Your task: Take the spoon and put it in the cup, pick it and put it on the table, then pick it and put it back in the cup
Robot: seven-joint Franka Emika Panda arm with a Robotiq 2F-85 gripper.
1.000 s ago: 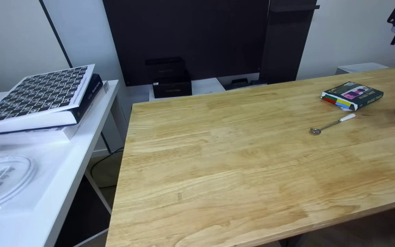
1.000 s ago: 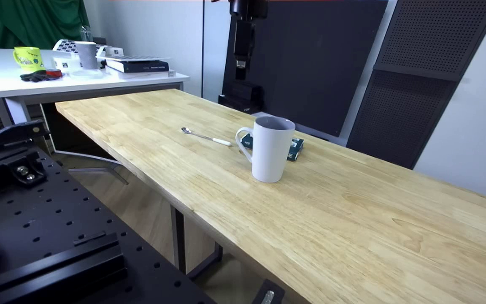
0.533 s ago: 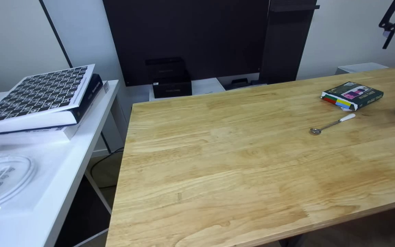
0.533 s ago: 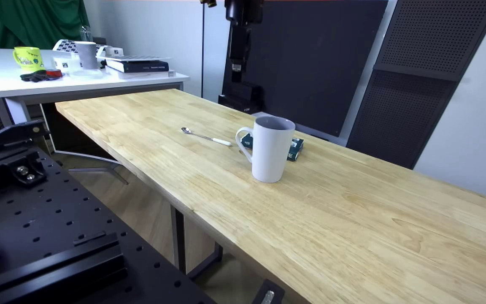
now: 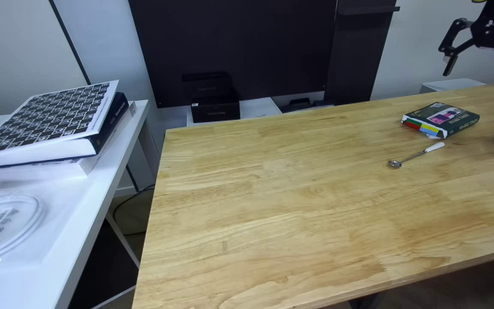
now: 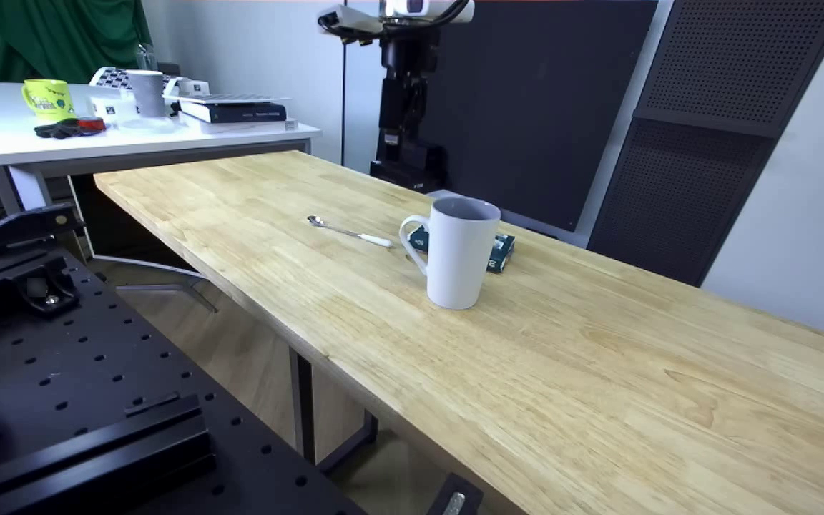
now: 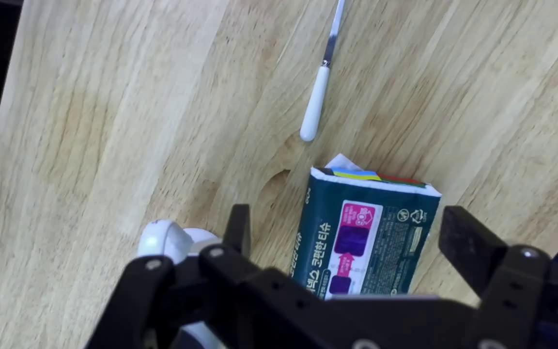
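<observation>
Wrist view showed us the jaws released and spread wide; the packet (image 7: 364, 232) appeared between them but lay lower, on the bench (image 7: 114, 121). We saw the spoon (image 7: 324, 70) on the bench too, its white handle end near the packet yet apart, its bowl cut off at the top edge. Both exterior views gave us the whole spoon, lying flat. In an exterior view the cup (image 6: 458, 265) stood upright on the bench, apart from the spoon, and hid part of the packet.

Shiny metal spoon (image 7: 325, 70), wooden table (image 5: 294, 206)
</observation>
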